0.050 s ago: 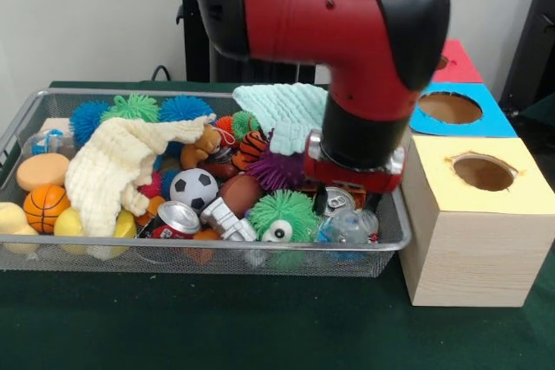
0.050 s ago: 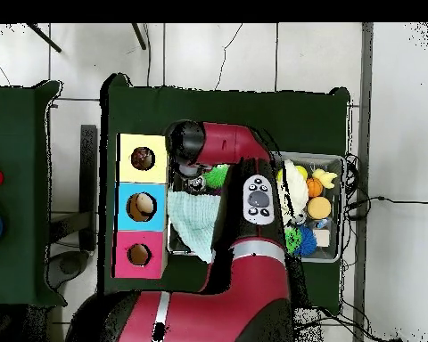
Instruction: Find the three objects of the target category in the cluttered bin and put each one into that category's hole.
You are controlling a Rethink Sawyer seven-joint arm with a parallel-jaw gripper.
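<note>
Dark green cloth covers the table (image 1: 260,335), and a wire basket (image 1: 208,257) crammed with toys sits on it beside a row of three wooden boxes. Each box top has a round hole: the yellow box (image 1: 481,214) nearest the camera, the blue box (image 1: 455,110) behind it, and the red box (image 1: 458,62) at the far end. The red and black arm (image 1: 347,32) reaches down into the basket's corner next to the yellow box, and its gripper (image 1: 351,192) is sunk among the toys there, its jaws open. Just beside it lie a drink can (image 1: 336,202), a fuzzy green ball with eyes (image 1: 282,217) and a purple spiky ball (image 1: 277,171). A soccer ball (image 1: 192,188) and a second can (image 1: 176,218) lie near the basket's middle. A cream cloth (image 1: 113,171) drapes over the toys toward the opposite end, where a small basketball (image 1: 45,207) rests against the front rim. A pale mint cloth (image 1: 282,110) hangs over the far rim.
</note>
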